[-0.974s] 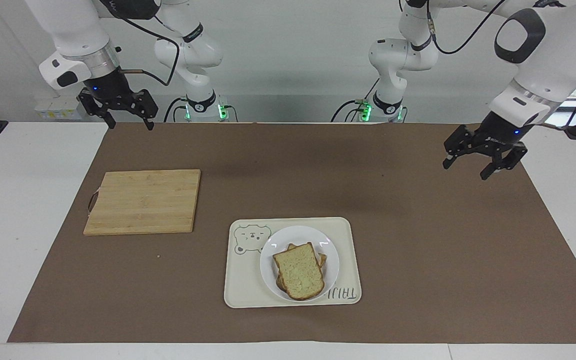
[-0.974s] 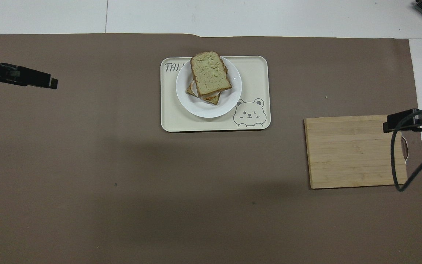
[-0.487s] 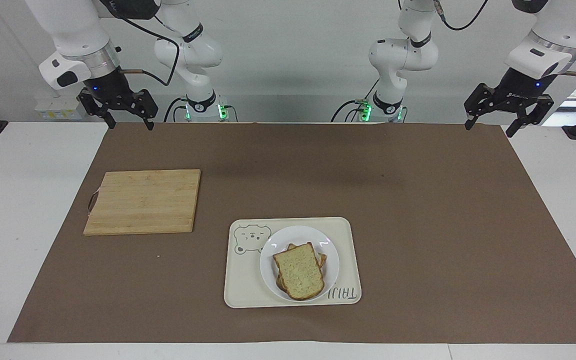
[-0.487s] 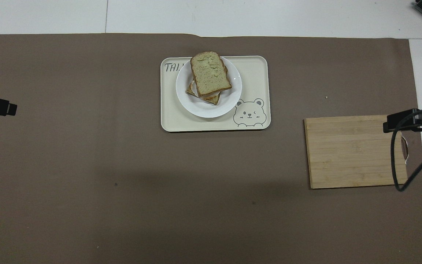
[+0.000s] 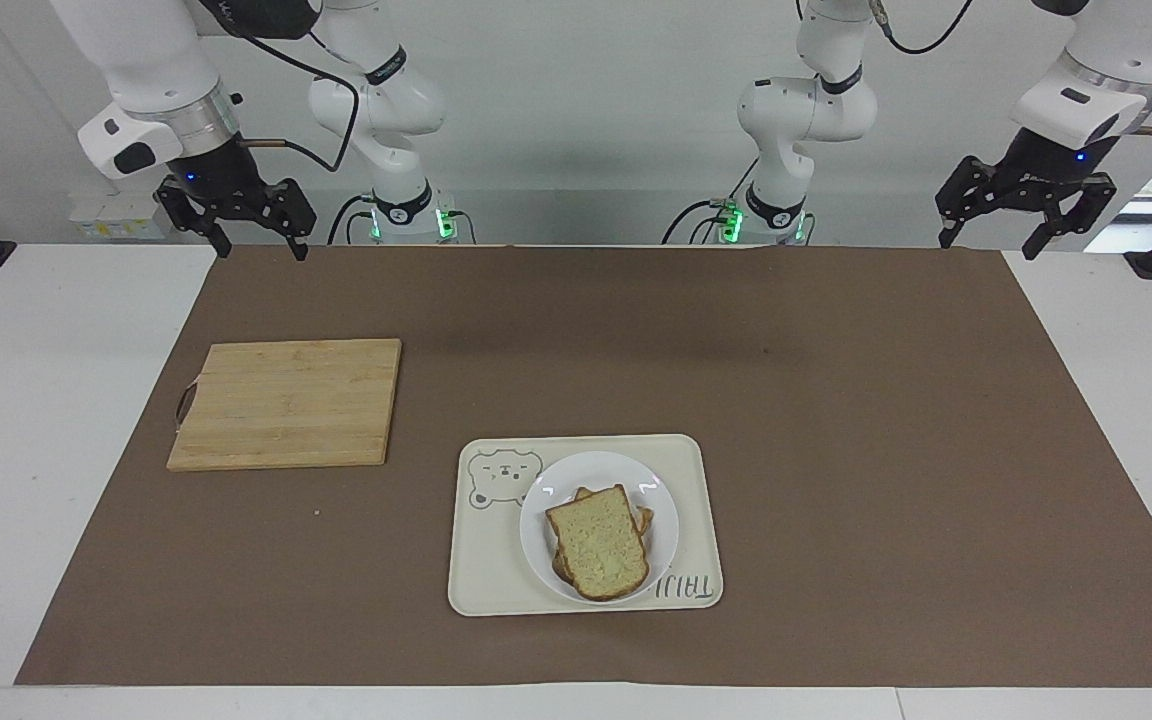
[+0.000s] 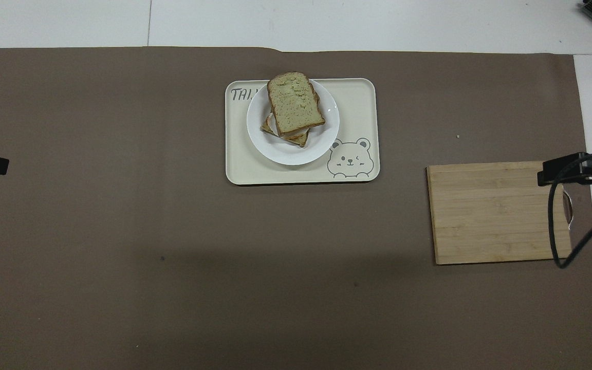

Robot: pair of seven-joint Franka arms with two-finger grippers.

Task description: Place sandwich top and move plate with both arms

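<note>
Left gripper (image 5: 1026, 230), jaws spread wide and gripping nothing, is hanging at the upper right of the facing view, above the corner of the brown mat (image 5: 836, 420); in the overhead view only its tip is showing at the left edge. Right gripper (image 5: 254, 232), likewise spread wide with nothing between its fingers, is hanging at the upper left of the facing view, over the mat's other corner on the robots' side. The right arm is waiting while the left is still drawing back, both well apart from the food.

The mat is covering most of the white table (image 5: 26, 400). A wooden cutting board (image 5: 288, 402) is lying bare at centre left of the facing view, toward the right arm's end. A cream bear-printed tray (image 5: 486, 560) is sitting at lower centre, farther from the robots than the board. The plate (image 5: 661, 520) is resting on the tray, toward its lettered end. The sandwich top (image 5: 598, 542) is lying uppermost on a stack of bread on the plate, slightly askew, so that the lower slices (image 6: 296, 137) are peeking out beneath it in the overhead view.
</note>
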